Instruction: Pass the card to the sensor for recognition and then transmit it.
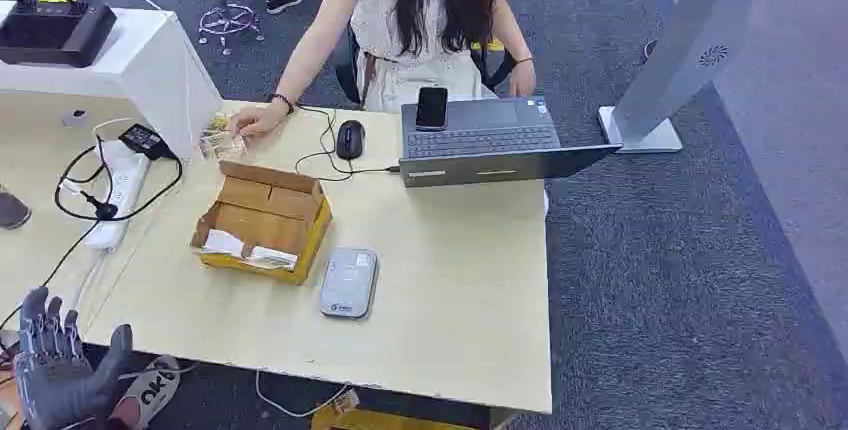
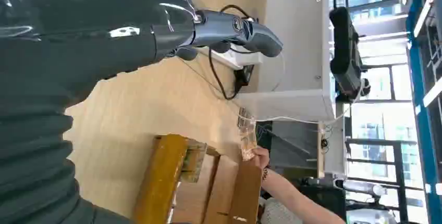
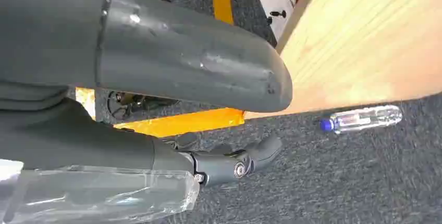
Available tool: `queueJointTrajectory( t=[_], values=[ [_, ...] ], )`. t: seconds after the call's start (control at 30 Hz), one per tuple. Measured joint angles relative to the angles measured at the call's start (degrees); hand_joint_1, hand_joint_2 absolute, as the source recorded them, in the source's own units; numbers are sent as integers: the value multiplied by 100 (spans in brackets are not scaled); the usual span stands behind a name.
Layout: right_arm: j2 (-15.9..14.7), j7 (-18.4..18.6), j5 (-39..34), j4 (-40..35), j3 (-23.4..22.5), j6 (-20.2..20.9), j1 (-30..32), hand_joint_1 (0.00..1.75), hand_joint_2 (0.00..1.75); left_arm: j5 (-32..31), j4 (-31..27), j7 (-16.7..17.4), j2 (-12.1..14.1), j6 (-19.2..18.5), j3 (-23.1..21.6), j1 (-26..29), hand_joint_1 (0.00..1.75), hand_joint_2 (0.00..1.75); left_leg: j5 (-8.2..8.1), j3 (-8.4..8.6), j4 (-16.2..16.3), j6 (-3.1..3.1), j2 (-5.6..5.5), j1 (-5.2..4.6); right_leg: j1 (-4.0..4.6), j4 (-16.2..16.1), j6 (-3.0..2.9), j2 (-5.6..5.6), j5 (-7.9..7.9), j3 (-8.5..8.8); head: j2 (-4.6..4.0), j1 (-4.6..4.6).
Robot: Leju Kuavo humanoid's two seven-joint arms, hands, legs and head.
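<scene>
Hovering spread and empty at the near-left table corner, the left hand (image 1: pixel 60 375) is nearer the card (image 1: pixel 222 142), held by a person's hand (image 1: pixel 255 121) far ahead; the right hand (image 3: pixel 229 164) hangs beside the table, its fingers unclear.

open cardboard box (image 1: pixel 262 218), black mouse (image 1: pixel 349 138), laptop (image 1: pixel 484 140) with phone (image 1: pixel 432 107) on it, power strip (image 1: pixel 119 193), water bottle (image 3: pixel 362 119) on carpet

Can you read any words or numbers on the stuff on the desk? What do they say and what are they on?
Nothing on the desk reads clearly.
Grey sensor box: small logo print, too blurred to read.
Laptop: key letters too small to read.
Papers in the cardboard box: print too small.
Shoe on the floor: large dark letters, possibly "OK", uncertain.
</scene>
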Motion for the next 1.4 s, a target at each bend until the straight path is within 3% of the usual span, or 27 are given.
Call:
queueJointTrajectory(
  t=[0.33,0.97,1.0,1.4],
  values=[
    [66,94,324,68,-50,17,-127,0,0,-1677,15,509,363,693,-730,-802,0,175,2,0,0,1,0,0,0,3,0,1,2,-1,0,2],
    [160,400,980,184,-129,101,-337,0,0,-4834,555,1673,1135,1644,-2103,-2384,0,175,8,1,1,-1,1,0,0,7,-4,3,5,-3,0,2],
    [164,422,1015,188,-129,101,-349,0,0,-4998,599,1729,1176,1679,-2173,-2470,175,175,9,0,1,-1,0,0,0,8,-5,3,5,-3,0,2],
    [258,708,1552,280,-129,103,-471,0,0,-6950,1093,2558,1712,2191,-2980,-3392,175,175,12,1,1,-5,1,0,0,11,-10,4,9,-4,0,2]
  ],
)
